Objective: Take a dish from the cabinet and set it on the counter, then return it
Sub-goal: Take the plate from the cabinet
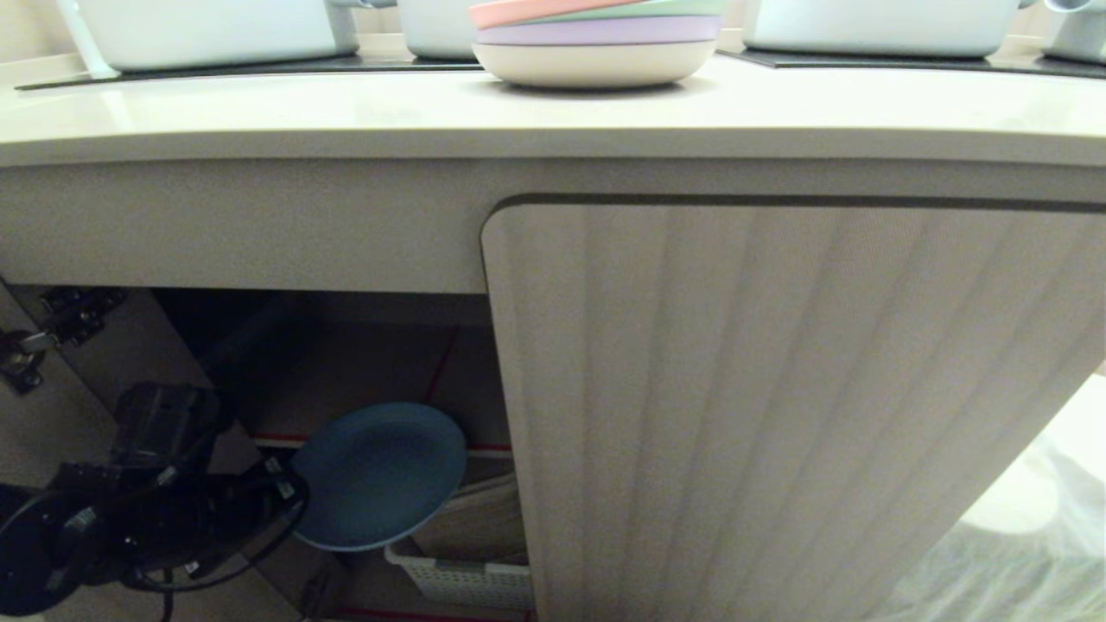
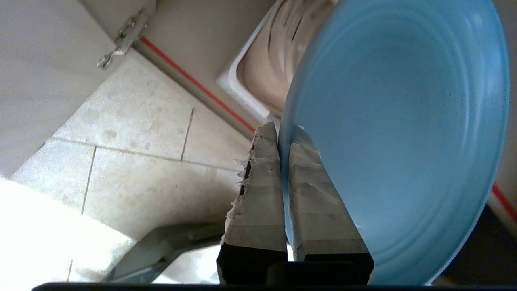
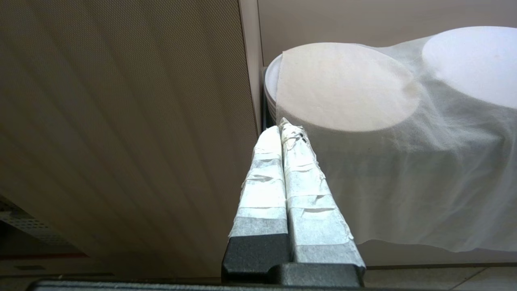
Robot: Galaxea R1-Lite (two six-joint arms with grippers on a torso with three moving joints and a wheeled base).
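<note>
Head view: left gripper point(image 1: 281, 488) low at the open cabinet point(image 1: 778, 389), pinching the tilted light blue plate point(image 1: 380, 475) by its rim, left wrist view: taped fingers point(image 2: 258, 190) clamped on the plate's edge above floor tiles point(image 2: 133, 141), right wrist view: right gripper point(image 3: 284, 133) pressed together, empty, beside the ribbed door point(image 3: 121, 121).

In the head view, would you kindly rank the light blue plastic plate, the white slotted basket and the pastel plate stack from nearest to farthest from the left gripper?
1. Light blue plastic plate: clamped by its rim in the left gripper, in the open cabinet.
2. White slotted basket: low in the cabinet, just beyond the plate.
3. Pastel plate stack: up on the counter, farthest.
</note>
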